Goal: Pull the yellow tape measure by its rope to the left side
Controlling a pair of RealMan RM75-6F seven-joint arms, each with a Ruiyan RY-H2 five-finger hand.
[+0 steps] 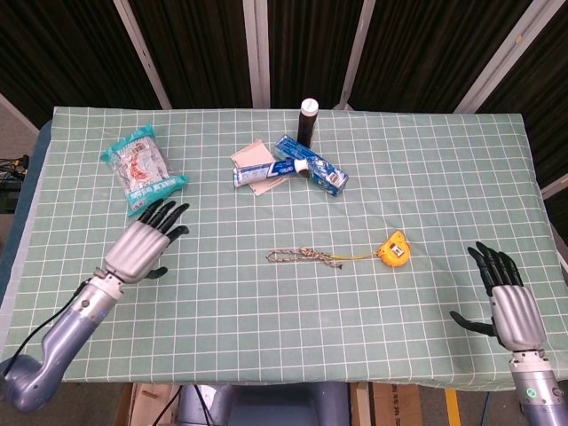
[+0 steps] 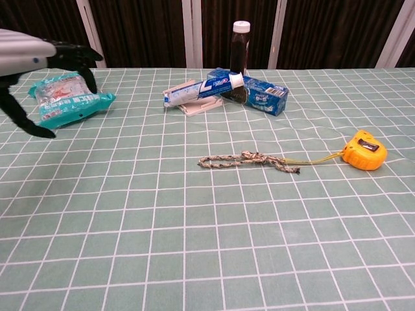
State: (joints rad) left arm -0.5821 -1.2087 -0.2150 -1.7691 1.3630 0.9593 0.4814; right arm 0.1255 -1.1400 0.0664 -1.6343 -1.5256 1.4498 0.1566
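Note:
The yellow tape measure (image 1: pixel 395 248) (image 2: pixel 365 149) lies right of the table's middle. Its braided rope (image 1: pixel 304 256) (image 2: pixel 248 161) stretches leftward from it across the cloth. My left hand (image 1: pixel 145 243) (image 2: pixel 35 59) hovers well left of the rope's free end, fingers spread, holding nothing. My right hand (image 1: pixel 508 297) stays near the front right table edge, fingers apart and empty; the chest view does not show it.
A teal snack bag (image 1: pixel 141 168) (image 2: pixel 67 95) lies at the back left, just beyond my left hand. A toothpaste box (image 1: pixel 309 165), a tube (image 2: pixel 204 89), a flat pale packet (image 1: pixel 254 160) and a dark bottle (image 1: pixel 308 118) (image 2: pixel 239 48) cluster at the back centre.

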